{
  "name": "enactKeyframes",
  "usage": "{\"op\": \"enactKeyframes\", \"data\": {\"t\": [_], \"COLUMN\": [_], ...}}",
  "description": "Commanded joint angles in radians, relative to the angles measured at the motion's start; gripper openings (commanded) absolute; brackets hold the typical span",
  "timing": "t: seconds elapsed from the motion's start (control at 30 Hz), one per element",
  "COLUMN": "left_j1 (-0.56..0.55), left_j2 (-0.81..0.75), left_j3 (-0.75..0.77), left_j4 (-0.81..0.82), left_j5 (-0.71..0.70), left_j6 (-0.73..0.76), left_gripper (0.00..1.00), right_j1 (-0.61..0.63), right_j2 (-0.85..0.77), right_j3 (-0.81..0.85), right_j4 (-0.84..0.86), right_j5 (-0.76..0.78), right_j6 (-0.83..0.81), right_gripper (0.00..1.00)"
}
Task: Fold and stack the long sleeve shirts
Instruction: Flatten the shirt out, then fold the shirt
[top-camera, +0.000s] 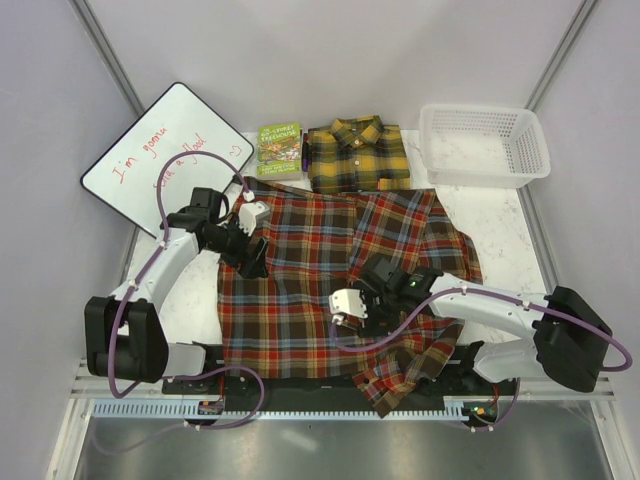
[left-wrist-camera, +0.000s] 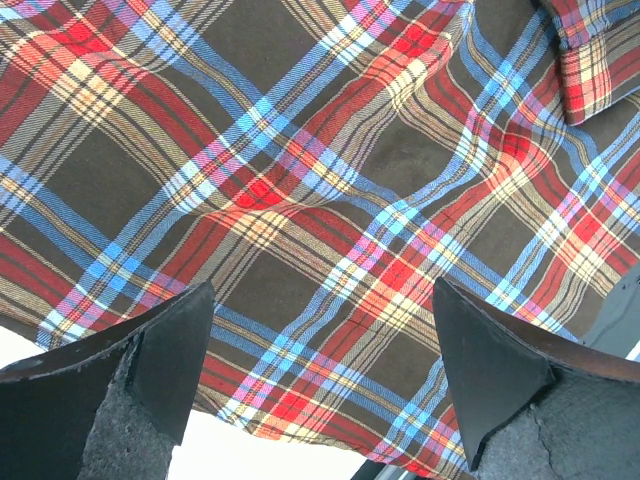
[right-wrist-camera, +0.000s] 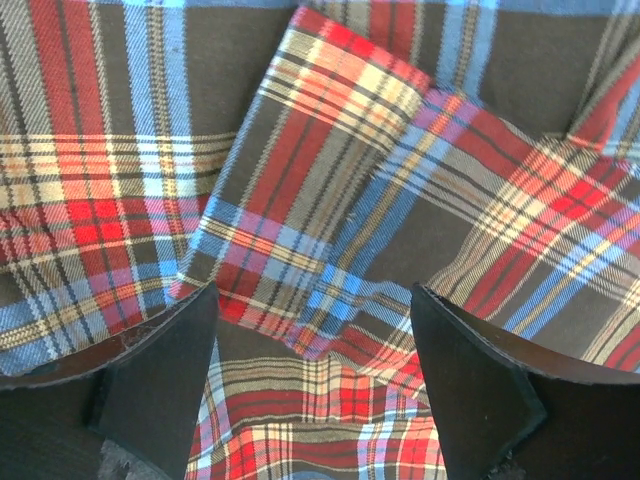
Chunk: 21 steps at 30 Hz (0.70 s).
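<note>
- Red-brown plaid shirt (top-camera: 320, 250) lies spread across your tabletop (top-camera: 480, 215).
- Your left tool (left-wrist-camera: 320, 330) and right tool (right-wrist-camera: 315, 330) both gape open above it, gripping nothing.
- Yellow-and-black shirt (top-camera: 357, 155) sits folded just behind it.

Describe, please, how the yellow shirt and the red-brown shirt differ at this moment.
The yellow shirt is folded into a neat rectangle; the red-brown shirt lies spread out and rumpled. The yellow shirt sits at the far side beside a green book; the red-brown shirt covers the middle and hangs over the near edge. The yellow shirt is checked with black, the red-brown shirt lined with blue. Both are plaid.
</note>
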Motion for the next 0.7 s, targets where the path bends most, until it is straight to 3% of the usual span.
{"op": "enactKeyframes", "data": {"t": [0.0,0.43,0.6,0.67], "left_j1": [0.006,0.006,0.006,0.007], "left_j2": [-0.027,-0.001,-0.002,-0.005], "left_j3": [0.0,-0.009,-0.003,-0.001], "left_j4": [0.013,0.001,0.001,0.001], "left_j5": [0.032,0.063,0.05,0.049], "left_j6": [-0.032,-0.04,-0.043,-0.043], "left_gripper": [0.97,0.97,0.97,0.97], "right_j1": [0.047,0.083,0.083,0.084], "right_j2": [-0.005,-0.036,-0.021,-0.02], "right_j3": [-0.028,-0.094,-0.096,-0.086], "right_j4": [0.006,0.056,0.119,0.13], "right_j5": [0.027,0.096,0.138,0.147], "right_j6": [-0.033,-0.041,-0.016,-0.006], "right_gripper": [0.86,0.88,0.78,0.66]}}
